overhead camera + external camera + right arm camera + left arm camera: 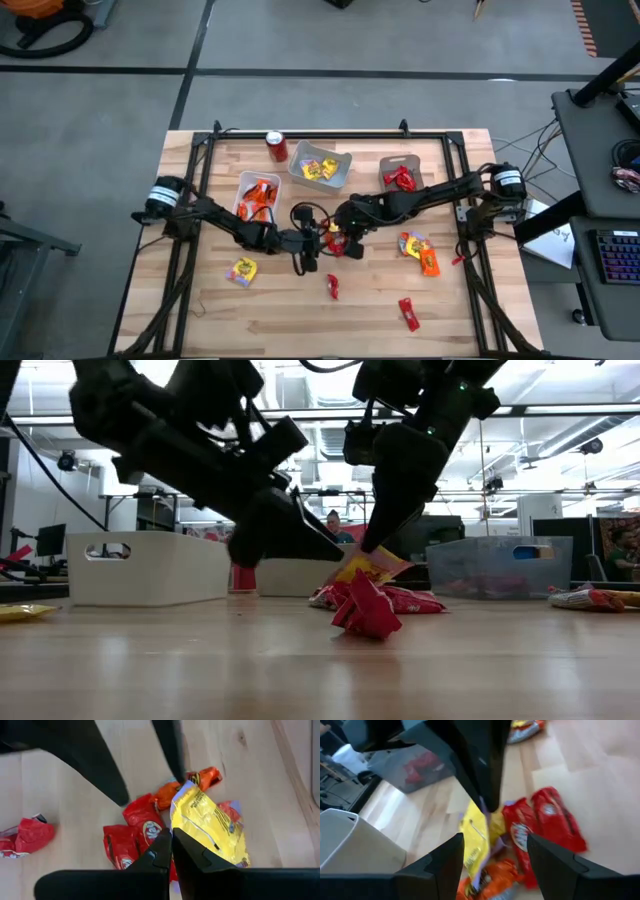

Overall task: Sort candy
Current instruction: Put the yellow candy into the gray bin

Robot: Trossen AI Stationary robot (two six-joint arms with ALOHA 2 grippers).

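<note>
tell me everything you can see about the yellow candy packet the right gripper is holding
The yellow candy packet is a flat, shiny wrapper that looks like crinkled foil or plastic, with dark print and a purplish edge. The right gripper, shut, pinches one edge, so it hangs tilted just above the wooden table. Under and beside it lie red packets and an orange packet; whether it touches them is unclear. The open left gripper faces it closely.

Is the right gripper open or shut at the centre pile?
Shut: the right gripper has its fingers pressed together, pinching the edge of a yellow candy lifted above the red ones.
</note>
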